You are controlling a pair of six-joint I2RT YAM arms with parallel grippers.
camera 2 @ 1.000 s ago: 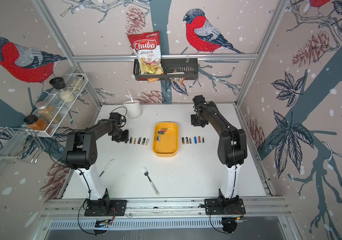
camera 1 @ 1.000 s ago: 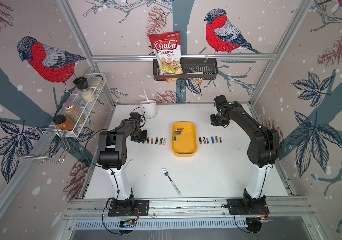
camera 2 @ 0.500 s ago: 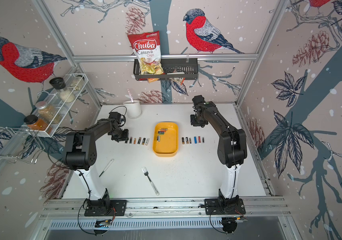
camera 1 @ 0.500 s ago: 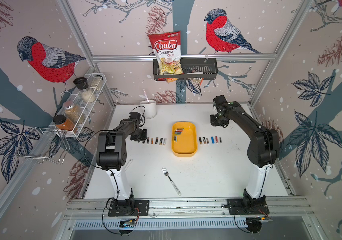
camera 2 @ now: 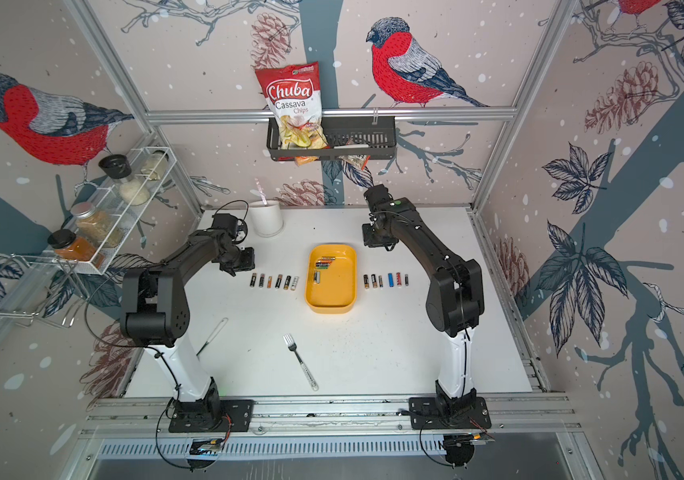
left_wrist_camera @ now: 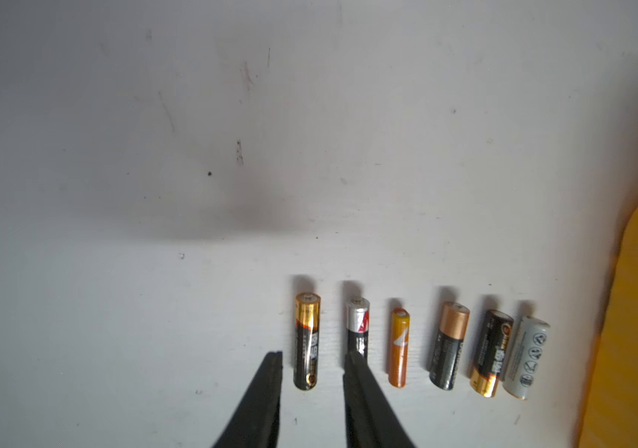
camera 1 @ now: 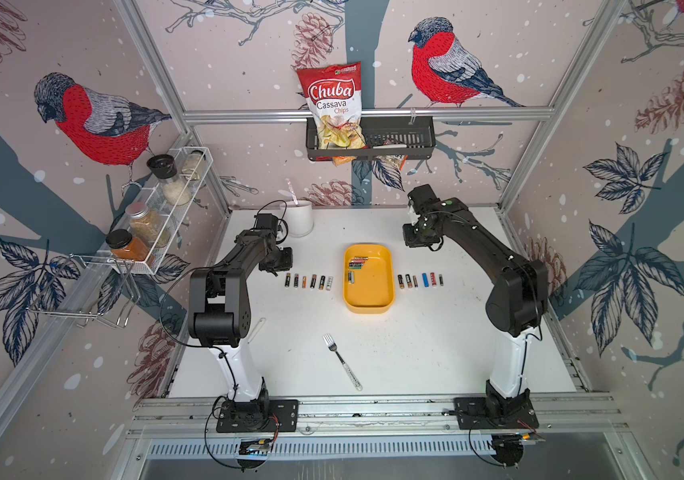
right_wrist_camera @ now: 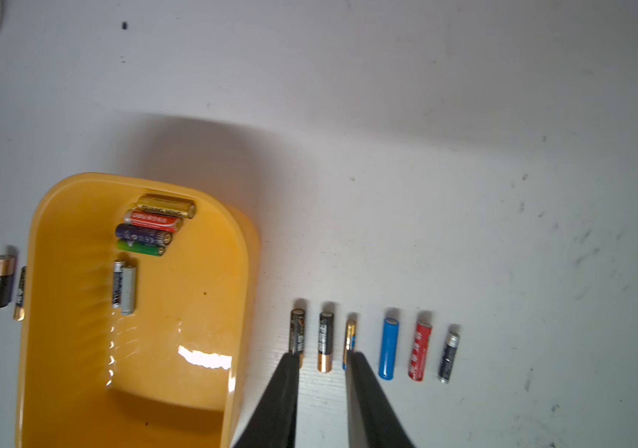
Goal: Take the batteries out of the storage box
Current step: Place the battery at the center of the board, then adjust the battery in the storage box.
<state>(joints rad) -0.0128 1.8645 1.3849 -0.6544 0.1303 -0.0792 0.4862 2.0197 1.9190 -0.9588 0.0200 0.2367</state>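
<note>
1. Left gripper (left_wrist_camera: 314, 358): fingers a little spread, nothing pinched. It hangs just beside the outer end of a row of six batteries (left_wrist_camera: 418, 345) lying on the table (left_wrist_camera: 193, 155). The end one shows in the gap but lies flat, not held.
2. Right gripper (right_wrist_camera: 323, 358): also slightly spread and empty, with a second row of six (right_wrist_camera: 387, 347) on the table in front of it.
3. Yellow tray (right_wrist_camera: 49, 217) sits between the two grippers, nearer the right one. Six batteries are left in it:
   - A stack of four (right_wrist_camera: 150, 227) lies touching side by side against the end wall closest to the right gripper.
   - A pair (right_wrist_camera: 124, 287) lies touching just past them, on the side toward the left gripper.
   - The rest of the tray is bare.
4. Risk: the four are packed tight, so narrow fingers may grab two at once or squeeze one out sideways. The round bodies would roll.
5. Risk: the gold one hugs the wall. A finger could hit the rim and shove the light tray into either row, scattering it.
6. Risk: if both arms go for the tray together they could collide, since there's little room over it.
7. Risk: a new battery set down too close to a row could knock its neighbours crooked.
8. Other containers:
   - White cup (camera 1: 298, 216), behind the left gripper, has a thin stick in it.
   - Black basket (camera 1: 398, 139), high on the wall beyond the right gripper, holds a chips bag (camera 1: 334, 104).
   - Wire rack (camera 1: 190, 183), outward of the left gripper, holds jars.
</note>
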